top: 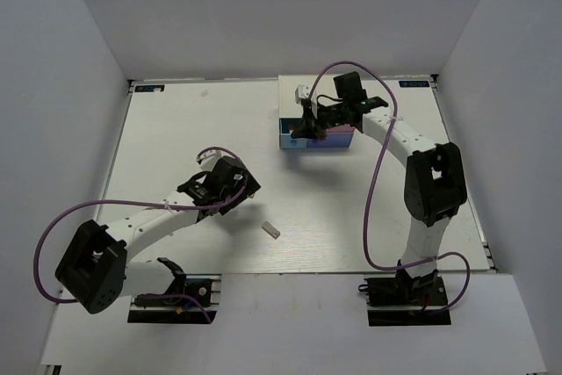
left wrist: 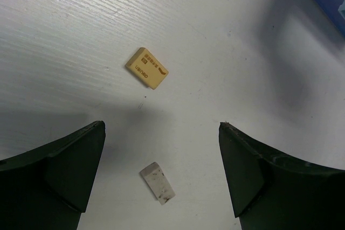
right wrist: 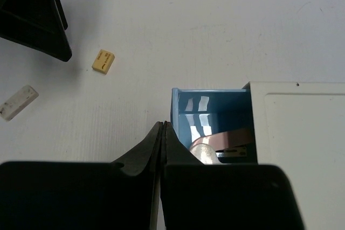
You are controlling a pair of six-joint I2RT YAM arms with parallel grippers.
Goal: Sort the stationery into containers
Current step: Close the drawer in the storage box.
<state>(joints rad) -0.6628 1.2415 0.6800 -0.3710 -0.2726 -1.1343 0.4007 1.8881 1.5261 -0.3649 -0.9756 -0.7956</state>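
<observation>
A tan eraser (left wrist: 146,68) and a greyish-white eraser (left wrist: 157,182) lie on the white table. My left gripper (left wrist: 161,127) is open and empty above them, with the white eraser between its fingers and the tan one just beyond. In the top view the left gripper (top: 230,183) hides the tan eraser, and the white eraser (top: 271,229) shows to its lower right. The white drawer unit (top: 316,116) has its light blue drawer (right wrist: 210,117) pulled out. My right gripper (right wrist: 163,125) is shut and empty at the drawer's front left corner. No markers are in view.
In the right wrist view a pink strip and a silvery round part (right wrist: 207,149) show at the drawer's near end. That view also shows the tan eraser (right wrist: 103,61), the white eraser (right wrist: 18,102) and the unit's white top (right wrist: 302,133). White walls surround the table.
</observation>
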